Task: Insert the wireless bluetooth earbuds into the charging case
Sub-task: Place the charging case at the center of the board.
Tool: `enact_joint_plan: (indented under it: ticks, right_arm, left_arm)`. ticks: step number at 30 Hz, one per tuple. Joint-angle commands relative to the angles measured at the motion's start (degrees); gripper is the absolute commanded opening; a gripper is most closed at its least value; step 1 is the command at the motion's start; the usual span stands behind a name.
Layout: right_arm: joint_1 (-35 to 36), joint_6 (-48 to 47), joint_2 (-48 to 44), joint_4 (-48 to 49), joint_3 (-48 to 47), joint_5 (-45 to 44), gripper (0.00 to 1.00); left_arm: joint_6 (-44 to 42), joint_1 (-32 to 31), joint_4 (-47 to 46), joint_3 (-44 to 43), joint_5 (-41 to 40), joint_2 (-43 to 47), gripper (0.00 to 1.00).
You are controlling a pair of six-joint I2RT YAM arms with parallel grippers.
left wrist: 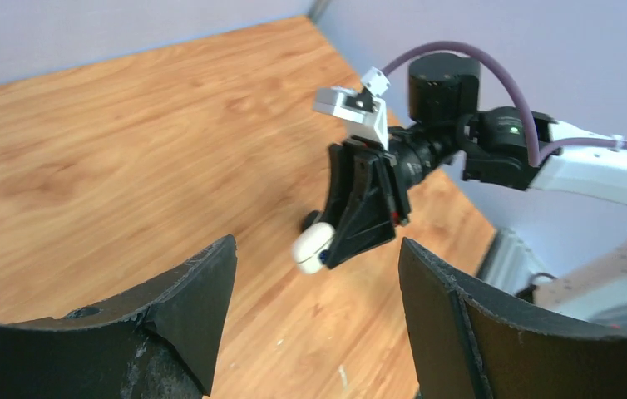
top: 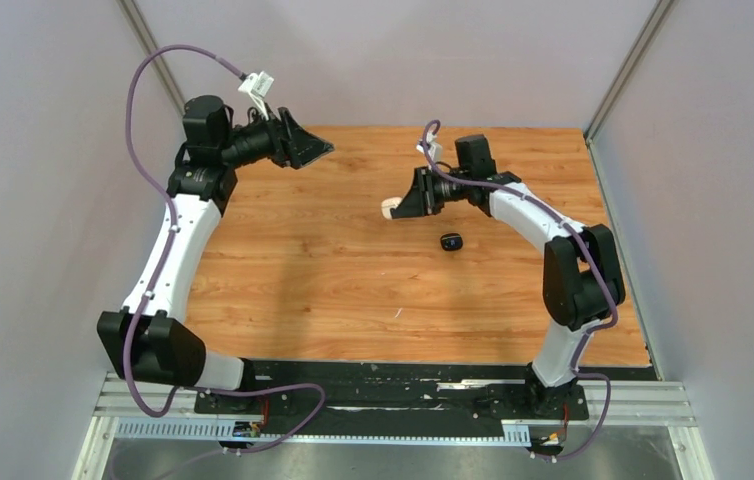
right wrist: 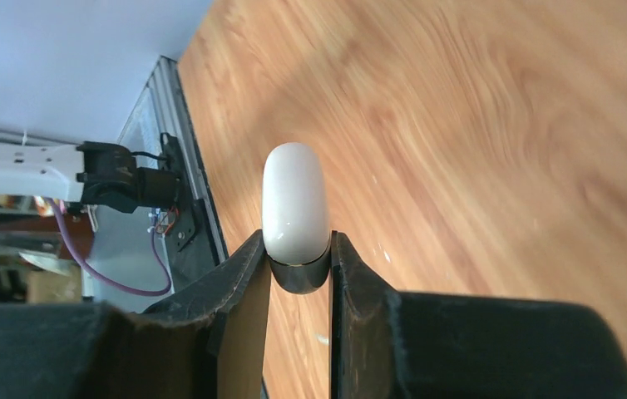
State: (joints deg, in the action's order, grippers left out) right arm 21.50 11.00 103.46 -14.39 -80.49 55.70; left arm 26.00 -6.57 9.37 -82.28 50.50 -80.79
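While our right gripper (right wrist: 298, 247) pinches the white case (right wrist: 295, 199) by one end above the table (top: 293, 265), our left gripper (left wrist: 317, 274) hangs spread, empty; no buds show. So shallow a hold could let the case slip and fall.

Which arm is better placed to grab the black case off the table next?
Left, probably. The left gripper is open and empty. The right gripper is shut on the white case, so it is busy, even though it hangs nearer the black case.
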Motion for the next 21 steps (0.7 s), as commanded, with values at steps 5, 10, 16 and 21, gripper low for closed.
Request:
enact_joint_plan:
  ticks: [5, 10, 16, 21]
  right_arm:
    - [-0.4, 6.8, 3.8, -3.8, 7.8, -6.4, 0.0]
    - [-0.5, 6.2, 9.1, -4.6, 6.6, -5.9, 0.0]
    - [-0.5, 7.1, 14.8, -4.5, 4.9, -7.4, 0.01]
    - [-0.5, 6.5, 18.0, -5.8, 2.1, -8.1, 0.32]
  left_arm:
    - [-9.7, 0.0, 13.0, 5.9, -18.2, 5.3, 0.77]
    - [-10.0, 0.1, 15.4, 8.3, -20.1, 6.3, 0.77]
    - [-11.1, 0.0, 18.0, 8.9, -22.4, 7.4, 0.77]
    - [-11.7, 0.1, 18.7, 8.4, -23.3, 7.2, 0.77]
